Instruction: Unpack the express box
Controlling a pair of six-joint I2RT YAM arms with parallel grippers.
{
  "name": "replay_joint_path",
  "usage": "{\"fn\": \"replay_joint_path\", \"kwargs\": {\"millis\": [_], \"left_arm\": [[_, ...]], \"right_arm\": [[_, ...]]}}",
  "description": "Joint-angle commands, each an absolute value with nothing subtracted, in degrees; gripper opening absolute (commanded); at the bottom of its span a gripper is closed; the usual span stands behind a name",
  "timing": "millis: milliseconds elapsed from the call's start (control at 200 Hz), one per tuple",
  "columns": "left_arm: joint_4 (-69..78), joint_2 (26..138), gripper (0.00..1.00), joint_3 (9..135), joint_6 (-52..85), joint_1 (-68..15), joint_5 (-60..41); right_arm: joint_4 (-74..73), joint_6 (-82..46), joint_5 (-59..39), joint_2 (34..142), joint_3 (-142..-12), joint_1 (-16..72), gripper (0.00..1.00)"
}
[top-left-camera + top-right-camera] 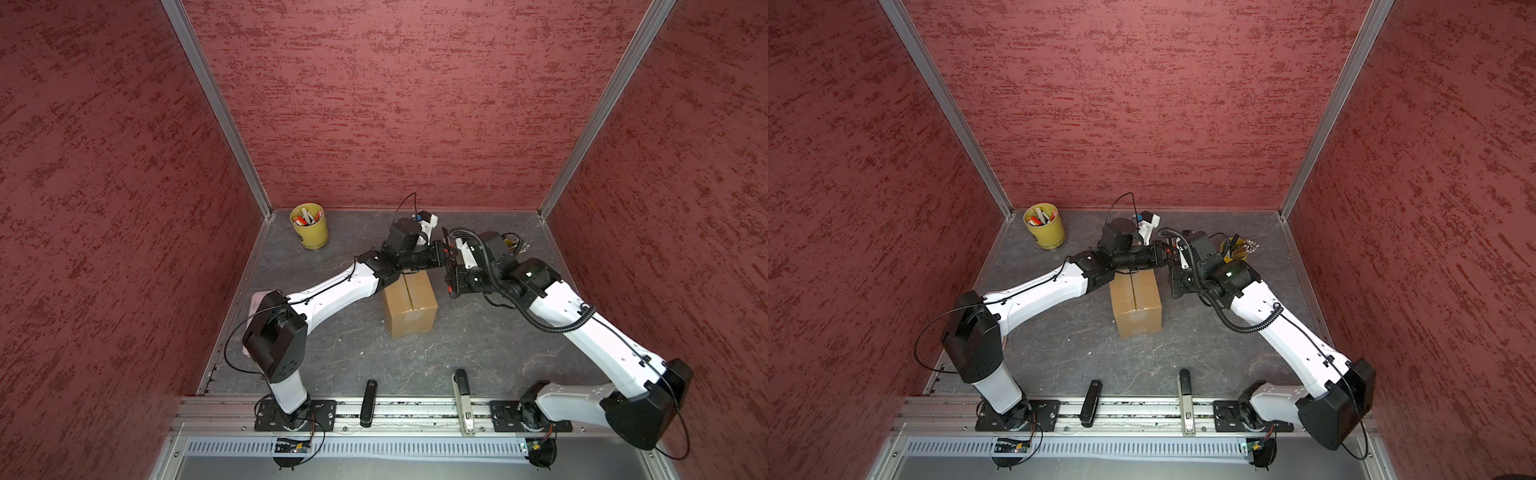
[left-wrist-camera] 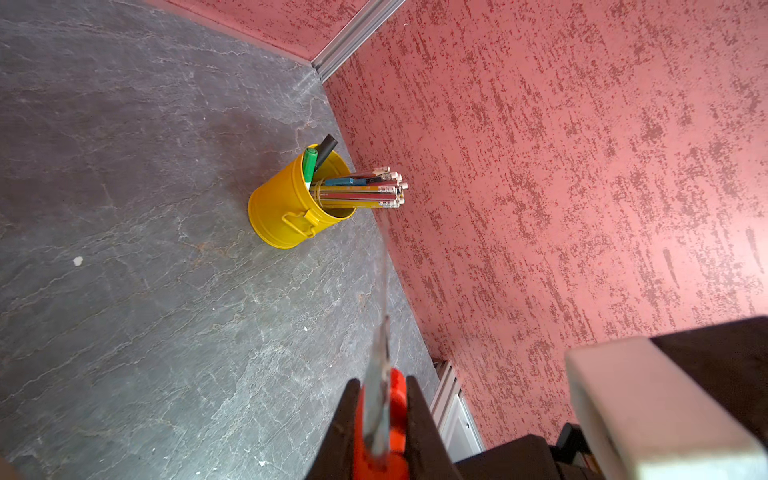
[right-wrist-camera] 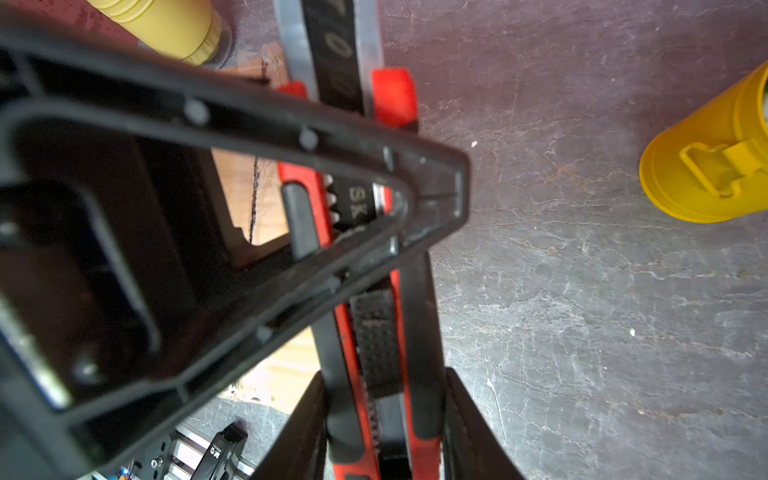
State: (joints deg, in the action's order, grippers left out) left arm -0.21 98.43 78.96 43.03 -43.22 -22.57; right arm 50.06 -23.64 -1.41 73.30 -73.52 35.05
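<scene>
Brown corrugated cardboard express box (image 1: 409, 305), taped shut, centre of grey tabletop (image 1: 478, 345); left gripper (image 2: 380, 386) and right gripper (image 3: 384, 382) both clamp one red-and-black utility knife (image 3: 376, 332) above its far end; pale yellow pen cup (image 1: 309, 230) far left; bright yellow pencil bucket (image 2: 286, 208) far right.

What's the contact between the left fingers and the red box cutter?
Touching. The left wrist view shows both left fingers pressed against the red box cutter on its sides, blade sticking out between them.
</scene>
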Motion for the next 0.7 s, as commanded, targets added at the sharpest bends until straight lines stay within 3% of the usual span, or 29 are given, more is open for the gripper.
{"fn": "replay_joint_path", "kwargs": {"millis": [0, 230, 696], "left_arm": [[2.89, 99.23, 0.12, 78.17, 44.19, -43.68, -24.43], [5.06, 98.83, 0.11, 76.91, 45.52, -43.77, -25.25], [9.26, 98.17, 0.10, 74.29, 49.71, -44.29, -25.93]], "right_arm": [[45.27, -24.48, -0.41, 72.60, -72.77, 35.42, 0.36], [42.25, -24.45, 1.76, 73.33, -72.75, 35.36, 0.49], [38.36, -24.22, 2.72, 75.32, -72.03, 35.23, 0.51]]}}
